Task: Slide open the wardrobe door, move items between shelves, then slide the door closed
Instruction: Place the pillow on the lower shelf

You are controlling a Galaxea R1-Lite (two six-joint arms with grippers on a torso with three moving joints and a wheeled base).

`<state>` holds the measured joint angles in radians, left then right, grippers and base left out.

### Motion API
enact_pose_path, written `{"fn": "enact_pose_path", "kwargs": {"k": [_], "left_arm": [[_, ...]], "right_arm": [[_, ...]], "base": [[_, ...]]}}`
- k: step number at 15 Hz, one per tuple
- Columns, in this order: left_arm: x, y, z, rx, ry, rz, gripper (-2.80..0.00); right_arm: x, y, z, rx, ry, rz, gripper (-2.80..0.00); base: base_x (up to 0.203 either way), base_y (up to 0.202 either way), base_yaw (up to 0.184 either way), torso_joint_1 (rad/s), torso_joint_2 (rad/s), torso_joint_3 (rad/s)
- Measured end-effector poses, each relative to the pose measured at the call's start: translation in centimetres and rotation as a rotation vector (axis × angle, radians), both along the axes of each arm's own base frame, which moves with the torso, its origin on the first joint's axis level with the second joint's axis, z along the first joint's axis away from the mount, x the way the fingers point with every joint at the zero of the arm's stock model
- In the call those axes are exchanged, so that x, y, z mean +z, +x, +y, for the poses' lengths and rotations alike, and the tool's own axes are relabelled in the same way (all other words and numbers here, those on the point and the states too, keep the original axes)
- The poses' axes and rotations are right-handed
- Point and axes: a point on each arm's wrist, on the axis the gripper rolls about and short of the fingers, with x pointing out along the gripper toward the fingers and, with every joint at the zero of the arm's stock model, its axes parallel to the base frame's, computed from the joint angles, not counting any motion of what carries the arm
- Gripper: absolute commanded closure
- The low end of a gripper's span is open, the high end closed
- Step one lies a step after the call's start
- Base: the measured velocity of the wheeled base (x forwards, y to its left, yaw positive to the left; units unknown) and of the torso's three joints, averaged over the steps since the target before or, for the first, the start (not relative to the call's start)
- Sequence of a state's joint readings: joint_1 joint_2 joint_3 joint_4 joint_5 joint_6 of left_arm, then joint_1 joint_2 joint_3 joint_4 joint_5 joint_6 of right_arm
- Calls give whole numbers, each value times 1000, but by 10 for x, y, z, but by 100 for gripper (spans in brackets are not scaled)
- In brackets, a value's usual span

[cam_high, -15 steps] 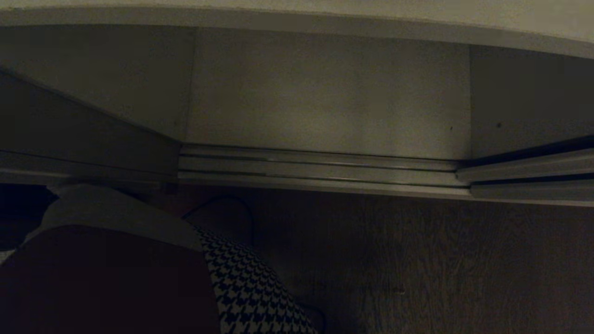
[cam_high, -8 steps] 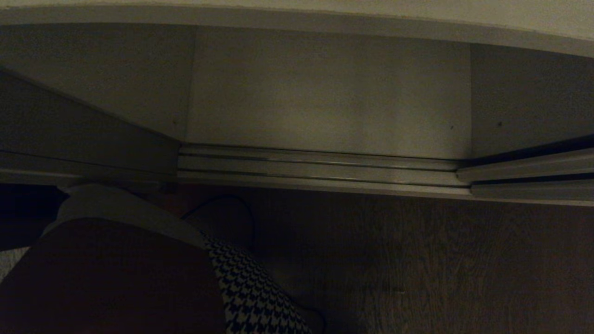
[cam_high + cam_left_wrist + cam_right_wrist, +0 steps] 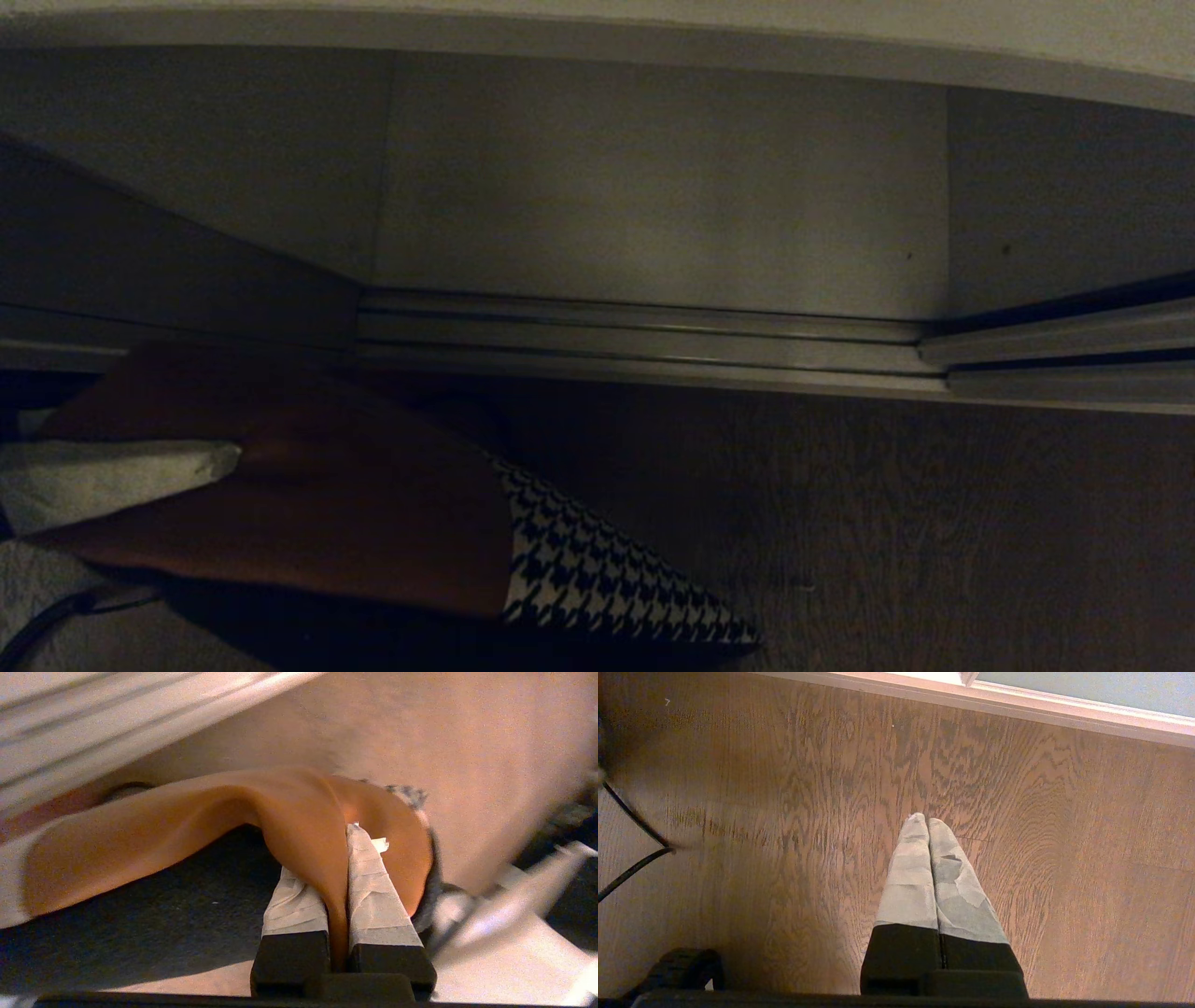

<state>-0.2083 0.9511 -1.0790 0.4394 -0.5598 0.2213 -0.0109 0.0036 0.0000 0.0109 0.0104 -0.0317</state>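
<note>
Left claw pinched tight on a fold of the cushion's brown patch, taped fingers clamped either side of the fabric. Cushion hanging from that single pinch, brown panel bulging away from the claw, houndstooth corner drooping to the far side, black back facing down. Low over the wooden floor, not resting on any shelf. Just beyond the claw: door tracks of the wardrobe, then the pale bottom shelf past them, bare where visible. Sliding doors seen at the right edge of the head view, and as a grey-green strip in the right wrist view. Right claw pressed together, empty, pointing at the floor, well apart from the cushion.

Step judged: carrying the cushion toward or away from the bottom shelf; direction not decidable here.

Risks:
- Grip on thin fabric only, not the stuffing. Fold likely to slide out under a quick swing; cushion dropped on the floor.
- Drooping houndstooth corner low enough to snag on the tracks while crossing them; drag there would pull the fold from the claw.
- Cable lying under the cushion beside the claw; possible catch.
- Cushion left across the tracks would block door closing.
</note>
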Motion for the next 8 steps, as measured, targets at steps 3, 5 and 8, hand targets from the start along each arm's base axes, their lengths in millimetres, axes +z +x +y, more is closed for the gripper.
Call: {"fn": "enact_pose_path", "kwargs": {"k": [3,5,8], "left_arm": [[18,9,-1,37,1,-44,0],[30,14,-2,40,-3,-80,0],[52,26,-5,39,-14,-168,0]], "right_arm": [[0,0,0,0,0,0,0],[0,0,0,0,0,0,0],[0,0,0,0,0,0,0]], "base": [[0,0,0,0,0,0],[0,0,0,0,0,0],[0,0,0,0,0,0]]}}
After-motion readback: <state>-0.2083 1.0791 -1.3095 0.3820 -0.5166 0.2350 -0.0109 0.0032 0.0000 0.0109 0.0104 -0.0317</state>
